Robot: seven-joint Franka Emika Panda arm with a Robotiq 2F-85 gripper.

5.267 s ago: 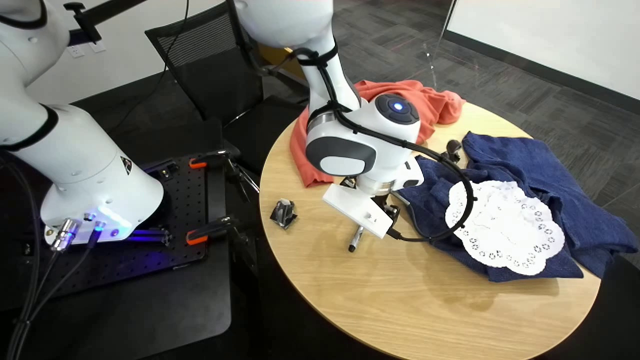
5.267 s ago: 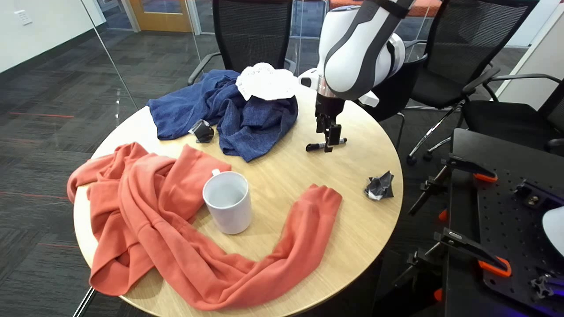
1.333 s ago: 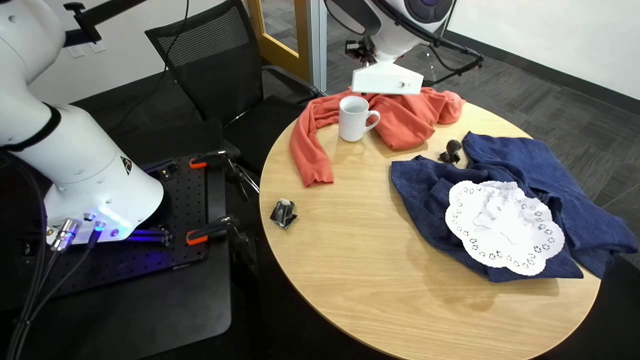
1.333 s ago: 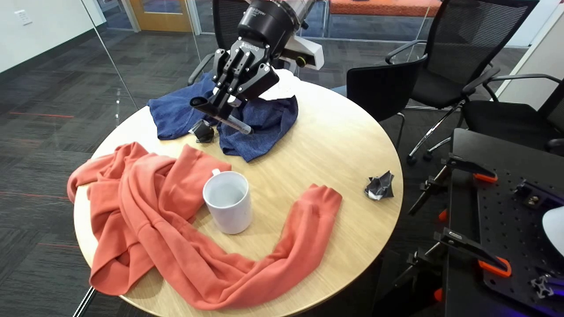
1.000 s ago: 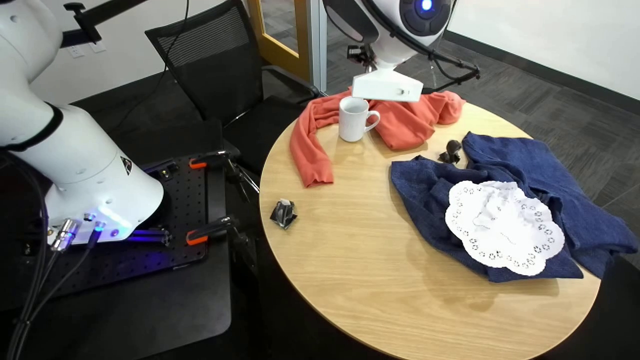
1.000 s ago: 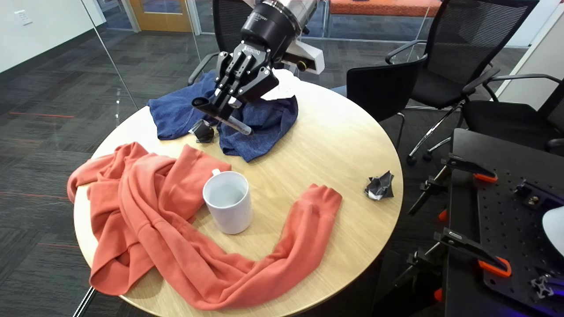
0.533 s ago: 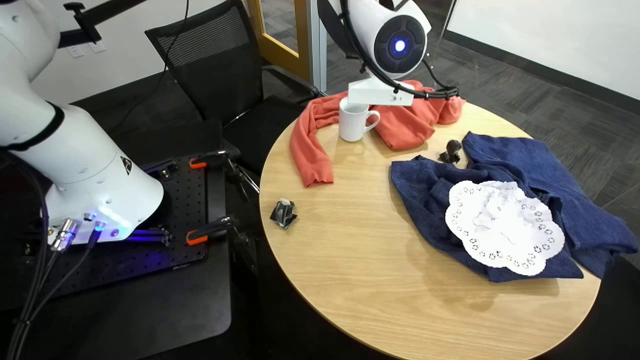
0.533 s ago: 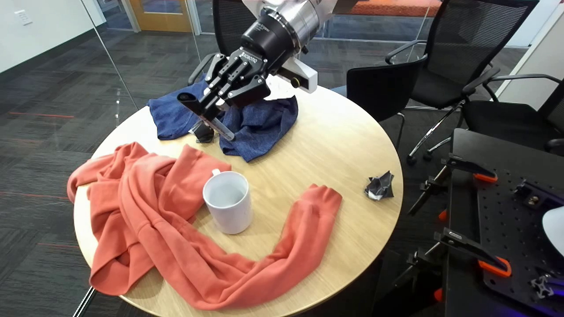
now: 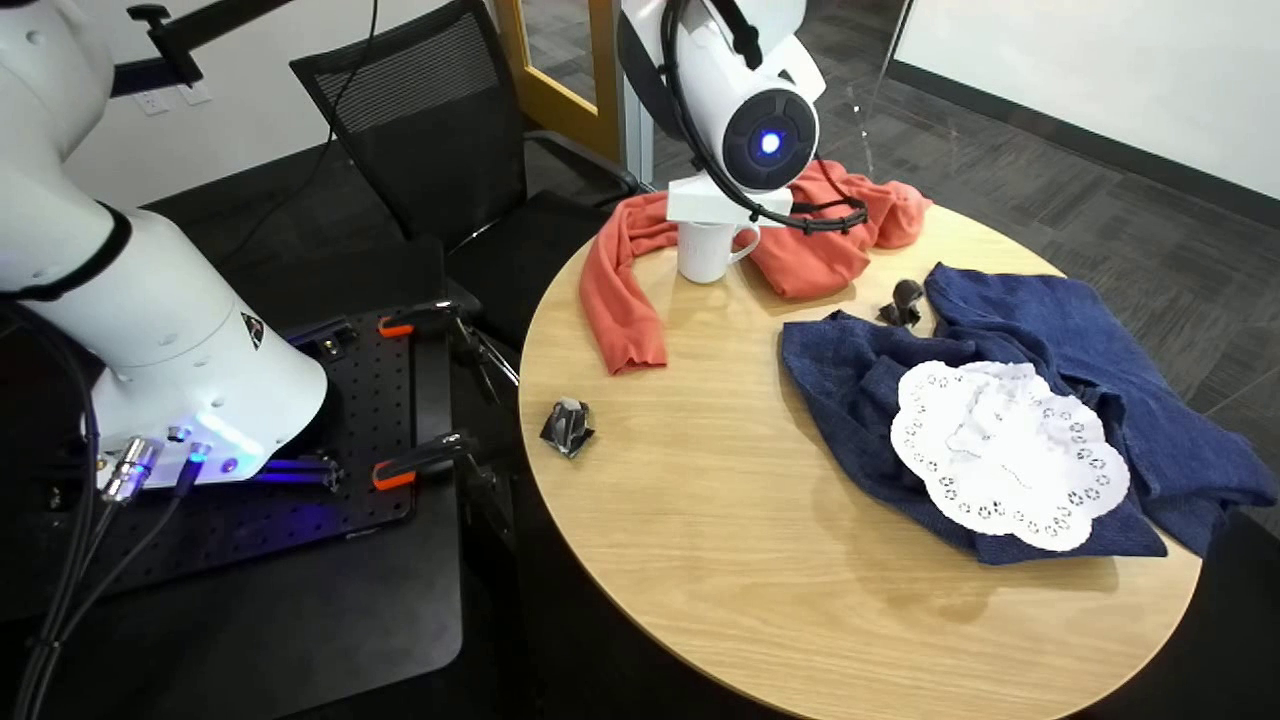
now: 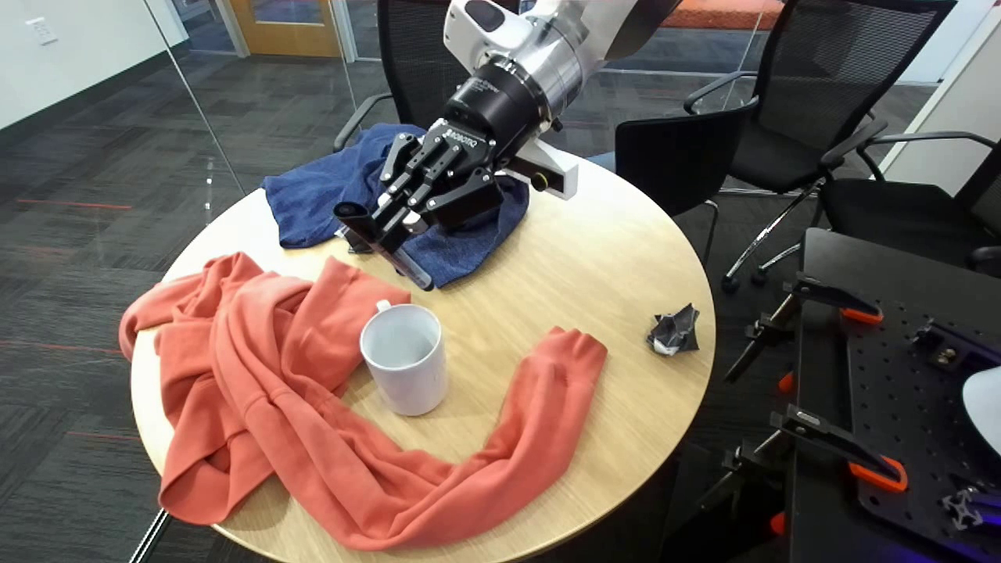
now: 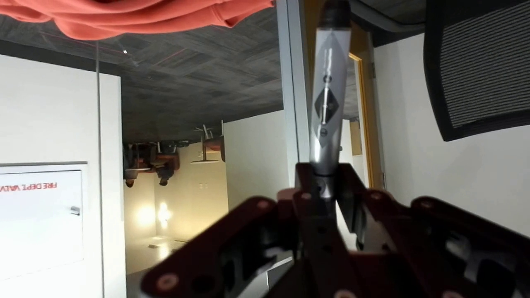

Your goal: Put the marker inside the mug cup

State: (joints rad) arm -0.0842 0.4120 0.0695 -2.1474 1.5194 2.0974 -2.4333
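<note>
In an exterior view my gripper (image 10: 385, 236) is shut on the marker (image 10: 413, 267), gripping it around its middle. The marker slants, its black end up to the left and its whitish end down to the right. That lower end appears just above and behind the rim of the mug cup (image 10: 410, 375), apart from it. The white mug cup stands upright on the table, with nothing seen inside. In an exterior view, the white wrist mount covers the top of the mug cup (image 9: 703, 257) and hides the jaws. The wrist view shows the marker (image 11: 330, 91) projecting beyond the fingertips.
An orange garment (image 10: 266, 375) curls around the mug. Blue cloth (image 9: 860, 400) with a white doily (image 9: 1010, 455) lies across the table. Small dark crumpled objects sit on the wood, such as a wrapper (image 10: 674, 330) by the edge. Chairs (image 9: 420, 130) surround the round table (image 9: 700, 520).
Earlier the marker lay on the table beneath the gripper; now it is held in the air. Over the last second, gripper and marker have come lower and closer to the mug, the wrist turning.
</note>
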